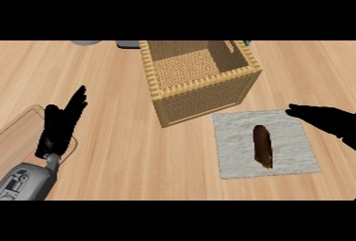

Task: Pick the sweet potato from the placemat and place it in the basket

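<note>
A dark brown sweet potato (262,146) lies lengthwise on a pale grey placemat (233,155) at the right of the counter. Just behind the placemat stands a square woven basket (201,99), open at the top with nothing visible inside. My right hand (327,118) comes in from the right edge above the placemat's far right corner, fingers straight and pointing left, apart from the sweet potato. At the left my left hand (61,123) rests open with fingers up, far from the basket.
A light wooden board or tray (21,124) lies under my left hand at the counter's left edge. Grey objects (104,43) show partly at the back edge left of the basket. Bare wood lies between my left hand and the basket.
</note>
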